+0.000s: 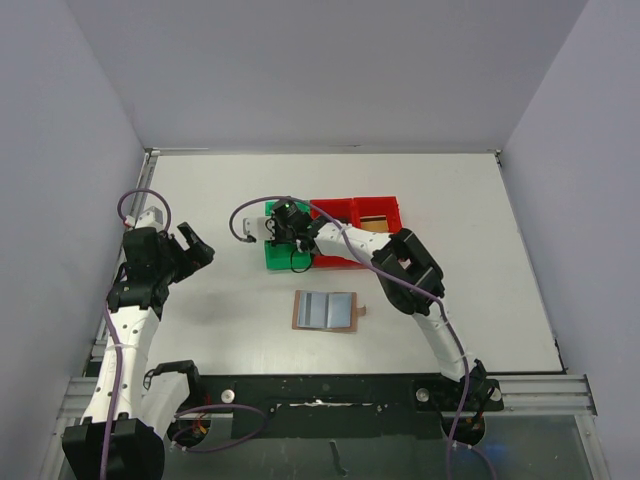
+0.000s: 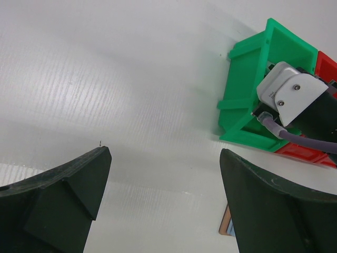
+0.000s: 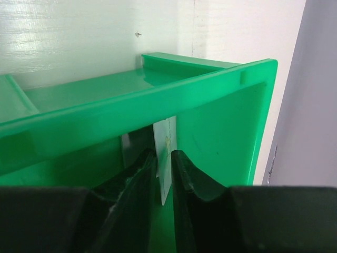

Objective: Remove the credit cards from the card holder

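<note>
The card holder (image 1: 325, 310) lies open and flat on the table, brown rim with pale blue-grey pockets facing up; one brown corner (image 2: 227, 227) shows in the left wrist view. My right gripper (image 1: 290, 215) reaches into the green bin (image 1: 275, 255). In the right wrist view its jaws (image 3: 164, 154) stand a narrow gap apart with a white credit card (image 3: 166, 137) standing on edge between them, inside the bin (image 3: 131, 100). My left gripper (image 1: 195, 245) hovers open and empty at the left, well away from the holder.
Two red bins (image 1: 355, 212) sit against the green bin's right side. The right arm's wrist and purple cable (image 2: 289, 92) overhang the green bin (image 2: 247, 89). Grey walls close in the table on three sides.
</note>
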Controlling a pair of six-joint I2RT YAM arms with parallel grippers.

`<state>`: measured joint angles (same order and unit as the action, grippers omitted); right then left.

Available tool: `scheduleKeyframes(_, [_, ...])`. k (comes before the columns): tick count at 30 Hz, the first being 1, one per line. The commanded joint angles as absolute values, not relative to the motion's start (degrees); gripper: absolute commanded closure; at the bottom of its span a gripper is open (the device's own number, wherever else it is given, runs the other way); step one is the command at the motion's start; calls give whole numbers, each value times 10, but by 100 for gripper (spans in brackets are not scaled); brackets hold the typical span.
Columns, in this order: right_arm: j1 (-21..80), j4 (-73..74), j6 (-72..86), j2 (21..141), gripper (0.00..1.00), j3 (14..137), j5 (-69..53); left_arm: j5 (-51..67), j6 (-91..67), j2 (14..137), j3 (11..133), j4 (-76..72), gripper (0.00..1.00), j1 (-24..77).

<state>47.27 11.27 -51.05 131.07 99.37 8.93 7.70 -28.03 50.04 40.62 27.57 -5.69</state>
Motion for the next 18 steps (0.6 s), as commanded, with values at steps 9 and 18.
scheduleKeyframes(9, [466,71,-494,1265,48,989,89,77,-270,494,410,249,16,-60])
scheduleKeyframes(18, [462,57,-484,1250,43,981,84,85,-270,500,408,247,16,-60])
